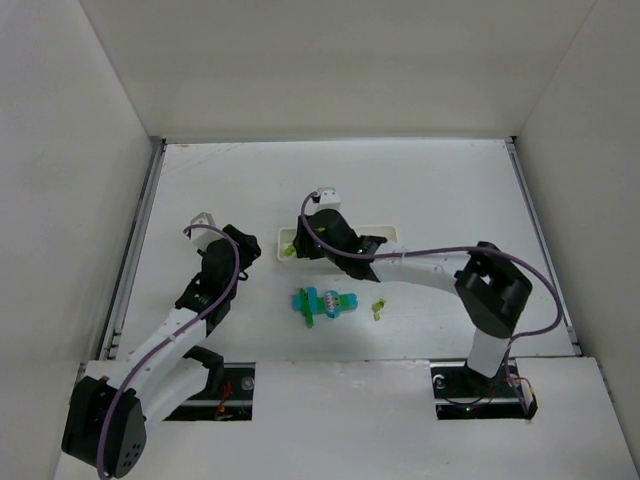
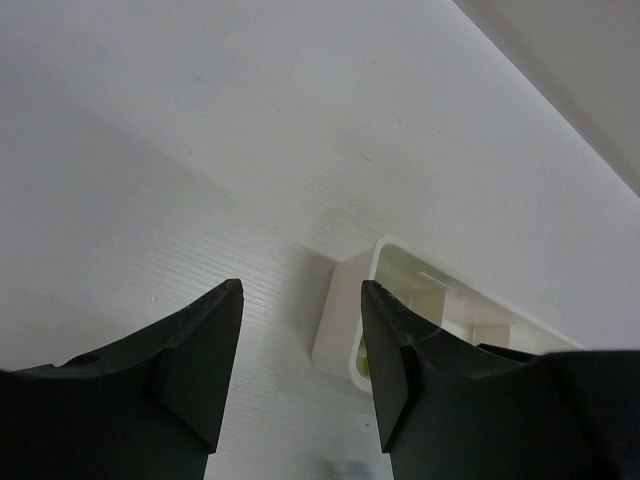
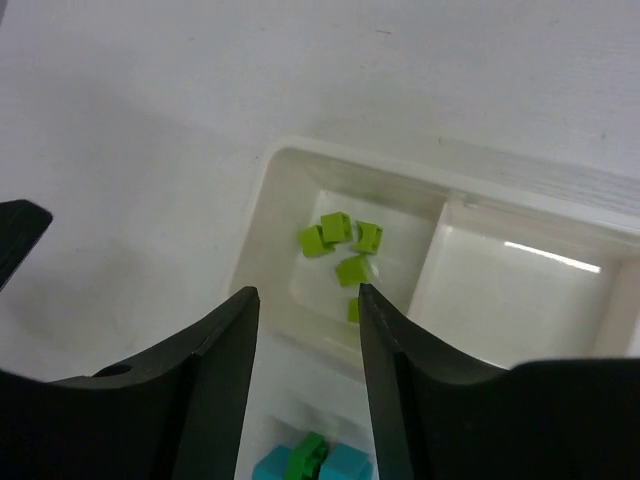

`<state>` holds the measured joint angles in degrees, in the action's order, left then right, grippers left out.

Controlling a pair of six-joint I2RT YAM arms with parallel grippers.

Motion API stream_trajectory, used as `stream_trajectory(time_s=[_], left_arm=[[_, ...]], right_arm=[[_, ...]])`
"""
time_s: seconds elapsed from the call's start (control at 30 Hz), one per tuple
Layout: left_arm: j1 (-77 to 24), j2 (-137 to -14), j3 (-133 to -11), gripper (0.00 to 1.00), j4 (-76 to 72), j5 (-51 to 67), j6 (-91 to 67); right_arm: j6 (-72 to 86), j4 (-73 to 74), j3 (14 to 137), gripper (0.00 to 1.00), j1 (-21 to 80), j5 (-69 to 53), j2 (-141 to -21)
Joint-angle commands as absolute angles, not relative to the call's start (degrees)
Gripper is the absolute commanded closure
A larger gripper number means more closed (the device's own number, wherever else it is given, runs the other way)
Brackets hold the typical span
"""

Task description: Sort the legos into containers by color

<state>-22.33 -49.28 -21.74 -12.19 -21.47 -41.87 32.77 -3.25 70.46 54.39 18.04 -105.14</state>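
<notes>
The white tray [image 1: 388, 233] lies across the middle of the table. My right gripper [image 3: 305, 295] hangs open over the near wall of its left compartment [image 3: 268, 225], nothing between the fingers. Several yellow-green cubes [image 3: 340, 245] lie in that compartment. A cluster of cyan and green legos [image 1: 325, 302] sits on the table in front of the tray, also seen low in the right wrist view as the cluster [image 3: 315, 462]. A few loose yellow-green pieces lie to its right. My left gripper [image 2: 302, 290] is open and holds nothing, just left of the tray's end [image 2: 345, 320].
White walls close in the table at the back and both sides. Metal rails [image 1: 135, 250] run along the table's left and right edges. The right arm's forearm [image 1: 420, 262] stretches over the table to the right of the legos.
</notes>
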Motion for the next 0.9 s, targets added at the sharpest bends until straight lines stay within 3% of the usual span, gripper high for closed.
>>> stream_trajectory(time_s=[0.0, 0.07, 0.2, 0.3, 0.37, 0.5, 0.87], left_arm=[[-22.2, -49.4, -21.4, 0.52, -13.1, -22.2, -42.1], [-22.3, -50.0, -21.9, 0.52, -13.3, -22.2, -42.1], [-22.6, -50.6, -22.7, 0.52, -13.7, -22.2, -41.7], [-21.9, -50.8, -23.0, 0.52, -13.8, -22.2, -41.1], [-21.6, -51.2, -23.2, 0.52, -14.3, -22.2, -40.9], [-21.9, -52.1, -23.5, 0.52, -15.2, -22.0, -41.0], [-22.1, -51.1, -22.4, 0.52, -14.9, -21.6, -41.0]], right_arm=[[32.4, -6.0, 66.0, 0.49, 53.7, 19.9, -95.3], [32.8, -5.9, 60.1, 0.54, 53.1, 21.5, -89.0], [36.5, -0.6, 44.5, 0.76, 53.4, 28.5, -74.7], [43.1, 11.3, 36.8, 0.78, 53.4, 33.6, -66.7], [46.2, 19.9, 35.2, 0.73, 53.5, 35.3, -63.7], [49.7, 26.8, 37.1, 0.43, 54.2, 34.2, -64.9], [52.2, 19.6, 37.0, 0.48, 55.0, 29.4, -75.1]])
